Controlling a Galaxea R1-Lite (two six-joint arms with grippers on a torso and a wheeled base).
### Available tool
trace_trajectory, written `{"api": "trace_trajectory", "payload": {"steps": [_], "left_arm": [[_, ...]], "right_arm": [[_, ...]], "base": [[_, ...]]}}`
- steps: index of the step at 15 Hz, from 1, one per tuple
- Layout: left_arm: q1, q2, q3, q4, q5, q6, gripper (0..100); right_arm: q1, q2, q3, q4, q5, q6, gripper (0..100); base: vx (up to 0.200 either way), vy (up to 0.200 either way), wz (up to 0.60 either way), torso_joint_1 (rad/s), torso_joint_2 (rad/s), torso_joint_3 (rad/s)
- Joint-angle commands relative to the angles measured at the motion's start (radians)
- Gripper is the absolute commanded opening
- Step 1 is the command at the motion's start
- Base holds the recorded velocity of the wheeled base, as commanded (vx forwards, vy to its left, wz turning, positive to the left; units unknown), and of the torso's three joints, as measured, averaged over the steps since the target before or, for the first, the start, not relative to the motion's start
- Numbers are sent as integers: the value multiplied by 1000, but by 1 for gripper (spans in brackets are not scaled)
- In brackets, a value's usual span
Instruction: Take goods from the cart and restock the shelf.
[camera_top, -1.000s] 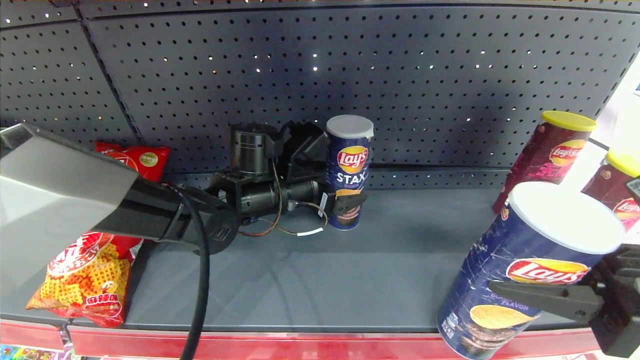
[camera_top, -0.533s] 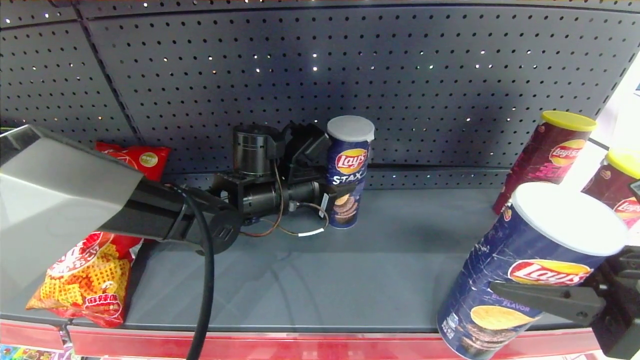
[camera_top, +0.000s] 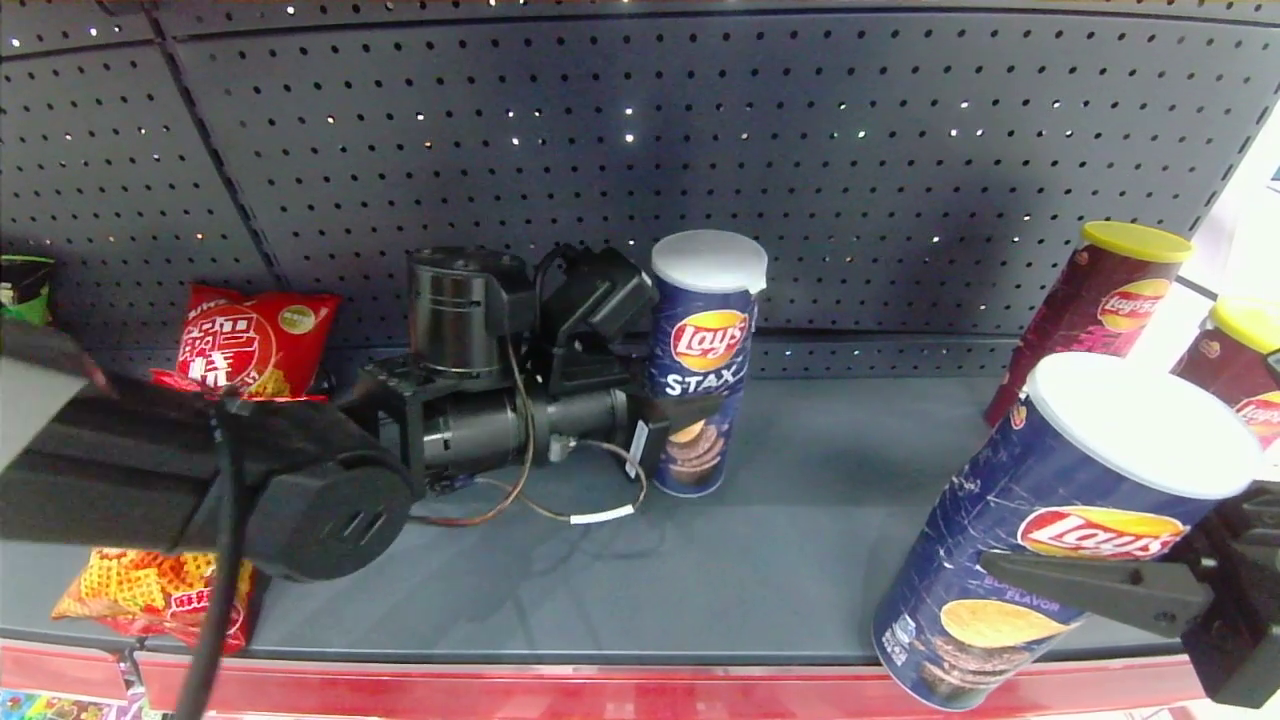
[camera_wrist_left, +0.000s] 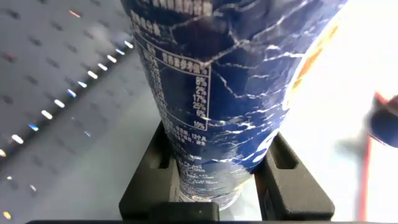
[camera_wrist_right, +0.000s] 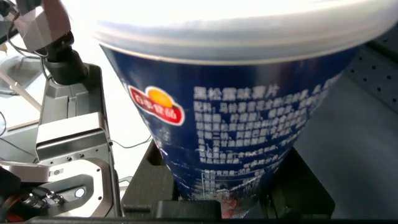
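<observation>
A blue chips can (camera_top: 705, 350) with a white lid stands upright mid-shelf on the grey shelf (camera_top: 800, 540). My left gripper (camera_top: 690, 432) is shut on its lower part, coming in from the left. In the left wrist view the can (camera_wrist_left: 230, 81) sits tightly between the black fingers (camera_wrist_left: 155, 171) of the left gripper (camera_wrist_left: 221, 171). My right gripper (camera_top: 1050, 590) is shut on a second blue can (camera_top: 1070, 520), held tilted over the shelf's front right edge. The right wrist view shows this can (camera_wrist_right: 236, 112) wedged in the right gripper (camera_wrist_right: 227, 183).
A red snack bag (camera_top: 250, 340) leans on the pegboard back wall (camera_top: 640, 150) at left. An orange lattice-snack bag (camera_top: 150, 600) lies front left. Two maroon cans with yellow lids (camera_top: 1110, 310) (camera_top: 1240, 365) stand at right. The shelf's red front lip (camera_top: 600, 690) runs along the bottom.
The left arm has drawn back toward the front, bringing the mid-shelf blue can nearer with it. The right gripper's can has barely shifted.
</observation>
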Motion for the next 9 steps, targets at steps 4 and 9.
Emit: {"api": "trace_trajectory", "payload": {"steps": [4, 9], "left_arm": [[-82, -223, 227, 3, 17, -13, 0], [-102, -202, 223, 3, 23, -24, 0]], "right_arm": [[2, 3, -6, 2, 0, -1, 0], [2, -2, -7, 2, -1, -1, 0]], "base": [[0, 0, 0, 0, 0, 0], [0, 0, 0, 0, 0, 0]]}}
